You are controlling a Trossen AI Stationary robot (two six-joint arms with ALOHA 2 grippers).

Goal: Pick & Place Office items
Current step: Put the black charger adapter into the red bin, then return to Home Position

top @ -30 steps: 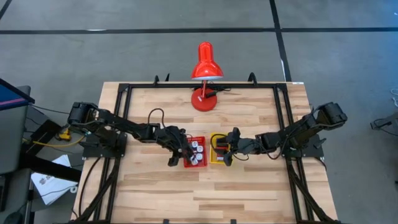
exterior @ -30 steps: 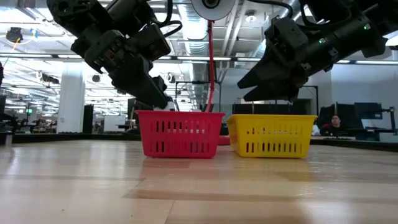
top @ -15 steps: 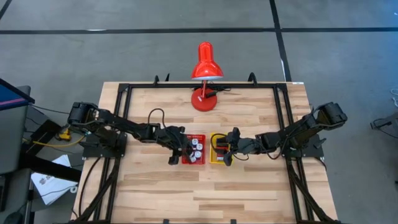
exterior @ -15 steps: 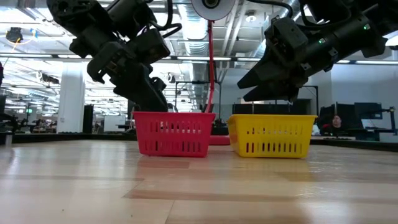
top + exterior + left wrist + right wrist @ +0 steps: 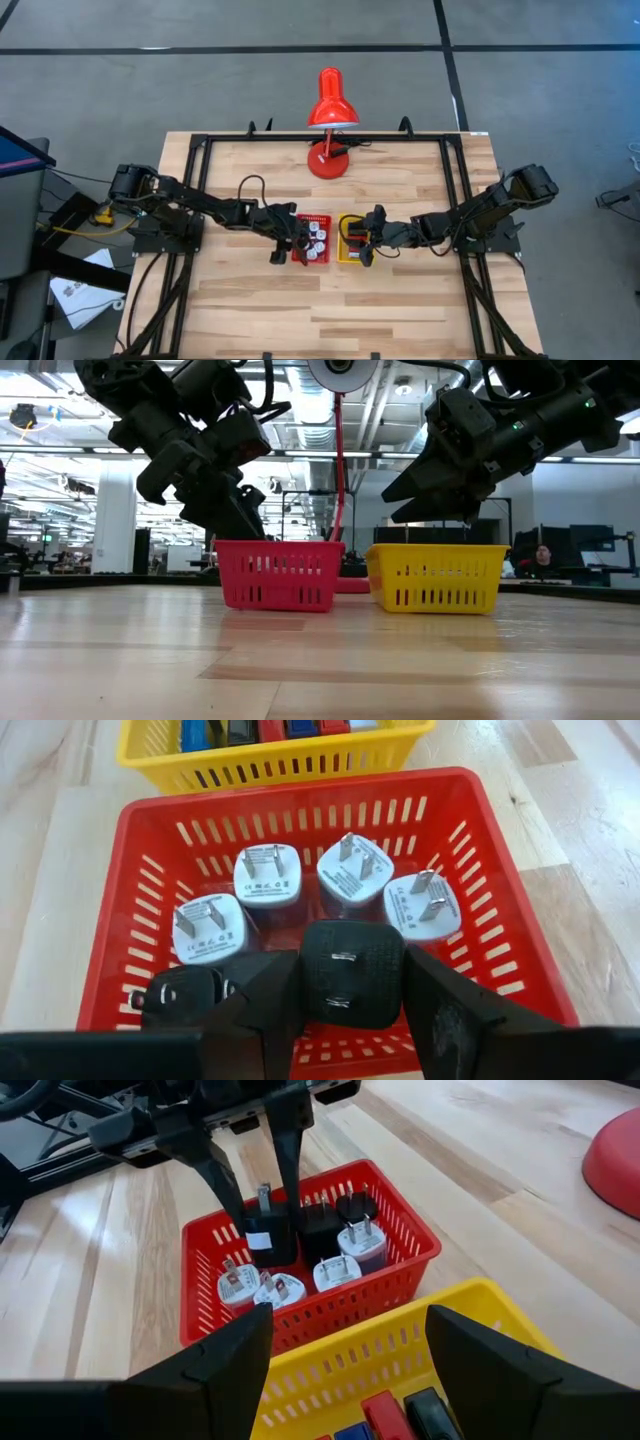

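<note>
A red basket [image 5: 280, 790] holds several white wall-plug pieces [image 5: 267, 875] and two black ones [image 5: 180, 995]. My left gripper [image 5: 352, 990] reaches into its near-left part and is shut on another black plug piece [image 5: 352, 973]. The yellow basket [image 5: 440, 1320] stands close to the red one's right. It holds flat red [image 5: 385, 1410], blue and black rectangles. My right gripper [image 5: 350, 1340] hangs open above the yellow basket [image 5: 342, 240], touching nothing. In the low view only my right gripper hovers above the basket rims. My left gripper pinches the black plug piece by two opposite sides [image 5: 310, 975], one finger on each. The fingers [image 5: 225, 1190] slant down into the red basket from the table's left. The plug's metal prongs [image 5: 265, 1198] point up. Whether its underside rests on the basket floor cannot be told.
A big red desk lamp [image 5: 330, 110] stands near the table's far edge, behind the baskets. A black frame [image 5: 200, 150] runs along the table's left, far and right edges. Bare wood stretches from the baskets to the near edge [image 5: 330, 330].
My left gripper has barely moved, still shut on the black plug piece. The red basket has slid slightly toward the table's left and far edge. My right arm has kept still.
</note>
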